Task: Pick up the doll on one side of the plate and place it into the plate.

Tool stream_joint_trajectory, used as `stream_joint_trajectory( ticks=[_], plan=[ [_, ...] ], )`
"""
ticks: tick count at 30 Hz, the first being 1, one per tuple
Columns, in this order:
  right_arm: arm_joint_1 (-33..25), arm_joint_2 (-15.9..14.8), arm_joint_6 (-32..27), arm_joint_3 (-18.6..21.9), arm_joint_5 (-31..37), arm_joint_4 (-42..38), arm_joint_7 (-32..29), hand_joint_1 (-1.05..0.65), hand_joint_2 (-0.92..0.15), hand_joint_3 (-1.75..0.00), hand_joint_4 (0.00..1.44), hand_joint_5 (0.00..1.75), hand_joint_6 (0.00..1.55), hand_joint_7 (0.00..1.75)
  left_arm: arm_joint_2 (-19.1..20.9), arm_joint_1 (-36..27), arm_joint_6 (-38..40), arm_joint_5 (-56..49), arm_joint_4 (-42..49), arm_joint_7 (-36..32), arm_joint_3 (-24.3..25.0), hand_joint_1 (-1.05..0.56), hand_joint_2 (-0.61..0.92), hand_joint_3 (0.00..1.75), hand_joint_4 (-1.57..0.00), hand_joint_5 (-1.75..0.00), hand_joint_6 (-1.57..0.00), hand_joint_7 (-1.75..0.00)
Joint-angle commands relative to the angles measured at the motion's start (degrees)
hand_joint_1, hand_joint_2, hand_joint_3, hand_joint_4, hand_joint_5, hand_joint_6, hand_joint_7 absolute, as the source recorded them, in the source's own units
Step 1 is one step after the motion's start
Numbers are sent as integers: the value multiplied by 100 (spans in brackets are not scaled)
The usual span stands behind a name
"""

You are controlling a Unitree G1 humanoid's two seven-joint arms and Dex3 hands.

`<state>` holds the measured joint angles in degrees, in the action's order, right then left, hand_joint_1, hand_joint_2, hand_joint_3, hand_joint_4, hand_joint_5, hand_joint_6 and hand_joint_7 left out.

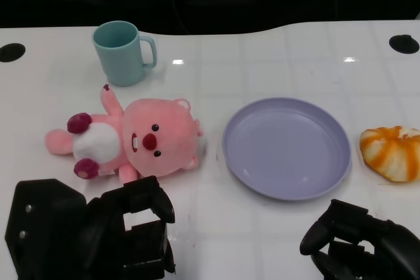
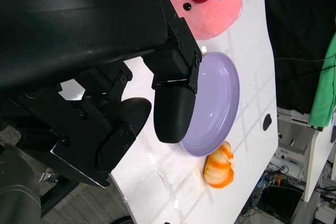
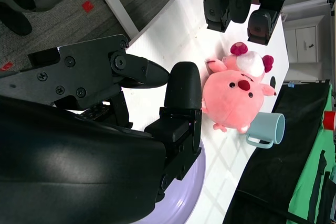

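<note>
The soft pink plush doll (image 1: 131, 139) lies on the glossy white counter (image 1: 275, 63), just left of the shallow round lavender plastic plate (image 1: 286, 147). The left hand (image 1: 141, 227) hovers near it, fingers closed and empty; the right hand (image 1: 357, 240) is curled on nothing. A shallow grip could let the squashy, rounded body slip, or nudge the teal mug (image 1: 123, 52).
</note>
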<state>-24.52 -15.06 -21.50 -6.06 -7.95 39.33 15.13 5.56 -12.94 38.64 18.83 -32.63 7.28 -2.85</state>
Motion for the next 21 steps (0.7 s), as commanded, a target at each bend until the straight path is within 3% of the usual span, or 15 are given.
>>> stream_joint_trajectory(
  ticks=[1, 5, 8, 14, 21],
  plan=[
    [-19, -27, 65, 45, 25, 16, -10, -29, -92, -49, 66, 175, 50, 162, 57, 33, 16, -13, -38, -10, 41, -7, 42, 145, -90, -175, -78, -167],
    [-17, -13, 37, 40, 20, 23, -20, -29, -92, -49, 66, 175, 50, 162, 22, 32, 47, 71, -51, 3, 87, -6, 43, 145, -89, -175, -78, -164],
    [-6, -24, 14, 50, 14, 23, -15, -29, -92, -49, 66, 175, 50, 162, -25, 21, -81, 74, -20, 15, 93, -4, 46, 139, -85, -172, -81, -149],
    [17, -42, 58, 73, 2, -8, 21, -29, -92, -49, 65, 175, 49, 162, -159, 10, -355, 209, 37, 98, 167, -15, 48, 120, -77, -145, -78, -111],
    [20, -27, 65, 49, 17, -14, 13, -29, -92, -49, 66, 175, 49, 162, -176, 21, -1056, 232, 184, 304, 260, -29, 55, 92, -65, -126, -70, -91]
  ],
)
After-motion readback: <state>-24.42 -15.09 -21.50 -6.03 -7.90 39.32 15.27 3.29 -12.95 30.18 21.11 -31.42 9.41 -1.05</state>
